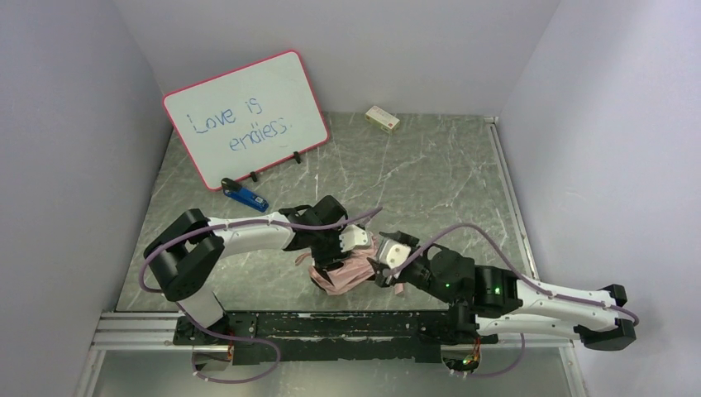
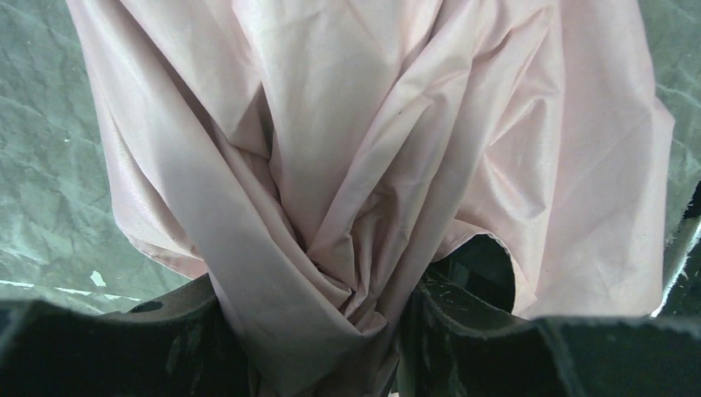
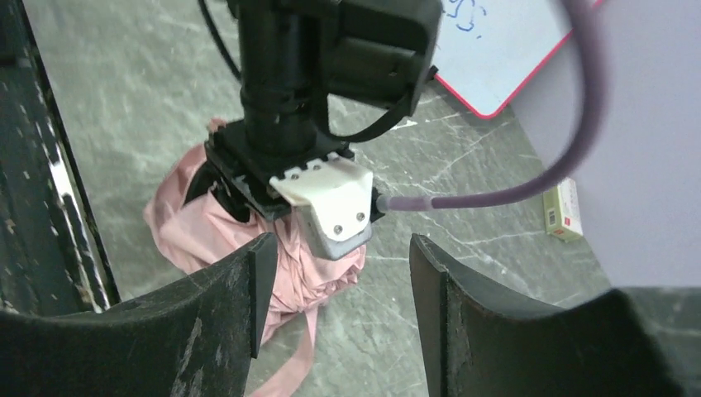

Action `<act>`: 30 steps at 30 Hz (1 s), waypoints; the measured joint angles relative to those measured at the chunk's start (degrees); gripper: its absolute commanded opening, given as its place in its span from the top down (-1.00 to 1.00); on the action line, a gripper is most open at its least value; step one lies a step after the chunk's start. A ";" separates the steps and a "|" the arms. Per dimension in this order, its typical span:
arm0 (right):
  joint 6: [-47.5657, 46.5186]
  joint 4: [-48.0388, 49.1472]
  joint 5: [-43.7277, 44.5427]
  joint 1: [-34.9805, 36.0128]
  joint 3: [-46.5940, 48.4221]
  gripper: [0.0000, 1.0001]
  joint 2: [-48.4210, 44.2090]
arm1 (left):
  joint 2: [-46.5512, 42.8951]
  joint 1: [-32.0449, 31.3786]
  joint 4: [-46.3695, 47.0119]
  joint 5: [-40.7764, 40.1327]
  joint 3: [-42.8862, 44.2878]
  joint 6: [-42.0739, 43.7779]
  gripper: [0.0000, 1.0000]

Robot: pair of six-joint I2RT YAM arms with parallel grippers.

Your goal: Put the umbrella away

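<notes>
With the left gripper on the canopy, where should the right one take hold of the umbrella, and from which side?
Probably the pink strap: it trails free from the end of the umbrella nearest the right gripper, whose jaws stand open and empty. The left gripper clamps the bunched canopy from above, so come in low from the right arm's side.

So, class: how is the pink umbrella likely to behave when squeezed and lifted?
Probably floppy: the umbrella bunches into deep creases in the left gripper. Possibly slippery: its cloth looks sheeny. Its loose strap trails, so it may snag.
</notes>
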 measured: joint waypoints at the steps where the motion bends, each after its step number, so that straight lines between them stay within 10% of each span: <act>1: 2.05 -0.55 0.63 0.00 1.25 -0.21 0.28 | 0.00 0.02 0.00 -0.24 0.00 0.07 0.90; 22: 73.44 -18.93 19.91 -1.62 5.20 -0.16 14.58 | 0.90 8.46 -3.72 0.83 1.99 1.49 0.91; 30: 65.79 -10.38 0.07 -36.20 -0.11 -0.28 20.35 | 0.90 8.48 -3.72 0.92 1.99 1.49 0.91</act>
